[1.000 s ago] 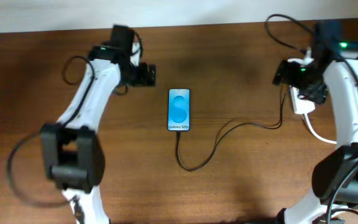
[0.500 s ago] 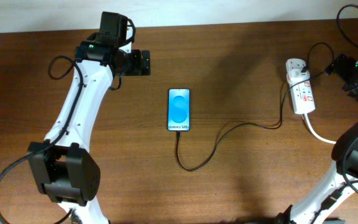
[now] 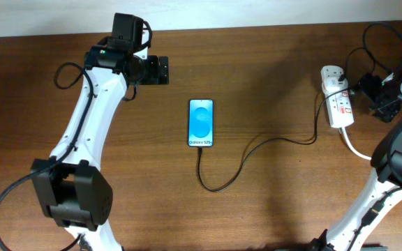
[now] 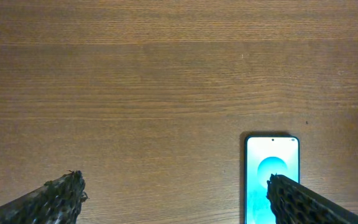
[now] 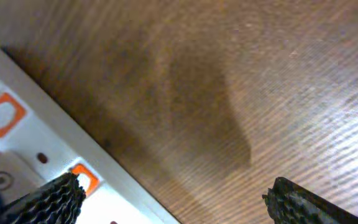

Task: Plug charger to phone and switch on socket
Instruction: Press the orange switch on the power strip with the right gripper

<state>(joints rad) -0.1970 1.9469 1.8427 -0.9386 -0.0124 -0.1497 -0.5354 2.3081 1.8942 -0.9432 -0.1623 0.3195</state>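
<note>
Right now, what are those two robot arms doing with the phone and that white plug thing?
Nothing is being held. The phone lies on the table, screen lit, and the charger runs from its bottom edge to the socket, so it looks plugged in. The right arm hovers beside the socket, jaws open; the left arm hangs near the phone, jaws open. I cannot tell if the switch is on.

A brown wooden table (image 3: 271, 70) with fine grain is seen across all views. Beyond the left gripper (image 3: 163, 70), a pale strip (image 3: 257, 10) is shown along its far edge. Soft shadows are cast on the wood.
</note>
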